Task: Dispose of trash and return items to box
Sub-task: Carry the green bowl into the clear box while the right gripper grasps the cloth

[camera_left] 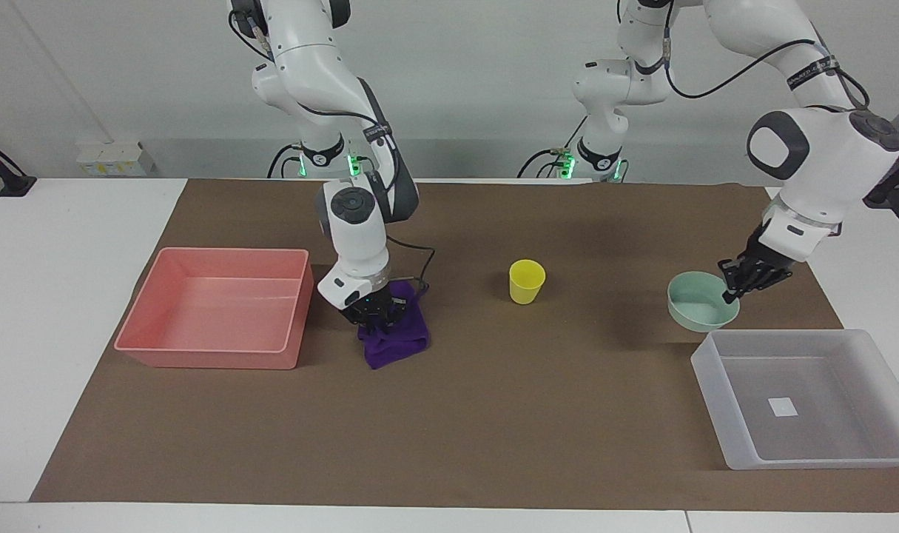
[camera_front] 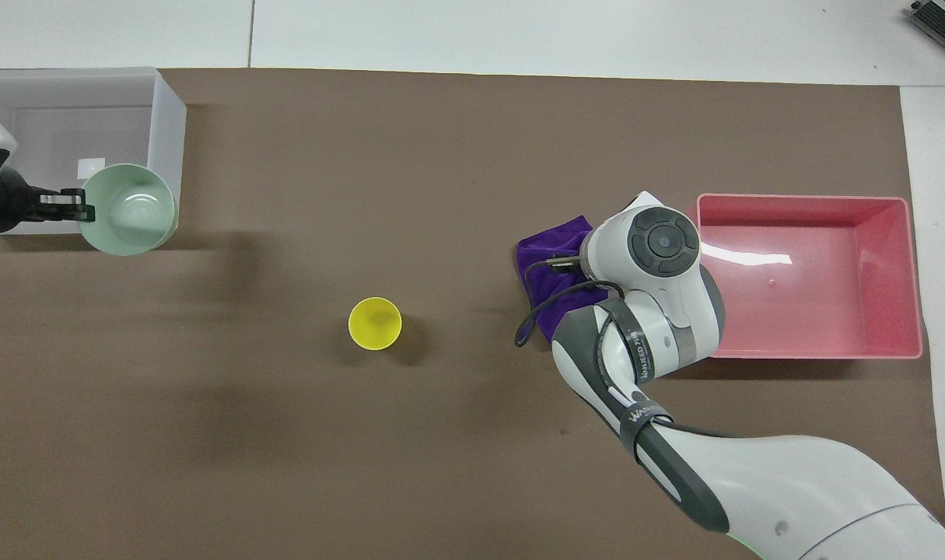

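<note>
The mint-green bowl (camera_left: 697, 311) (camera_front: 127, 208) hangs tilted above the mat, just at the edge of the frosted box (camera_left: 715, 400) (camera_front: 165, 117). My left gripper (camera_left: 730, 292) (camera_front: 79, 208) is shut on its rim. The purple rag (camera_left: 397, 342) (camera_front: 538, 260) lies crumpled on the mat beside the pink tray. My right gripper (camera_left: 375, 320) is pressed straight down into it, fingertips still closing on the cloth. In the overhead view the right wrist hides that gripper. The yellow cup (camera_left: 527, 281) (camera_front: 375, 323) stands upright at mid-table, untouched.
The pink tray (camera_left: 212, 314) (camera_front: 814, 311) sits at the right arm's end of the table, with nothing in it. A brown mat (camera_left: 493, 414) covers the table. The box holds only a white sticker (camera_left: 782, 406).
</note>
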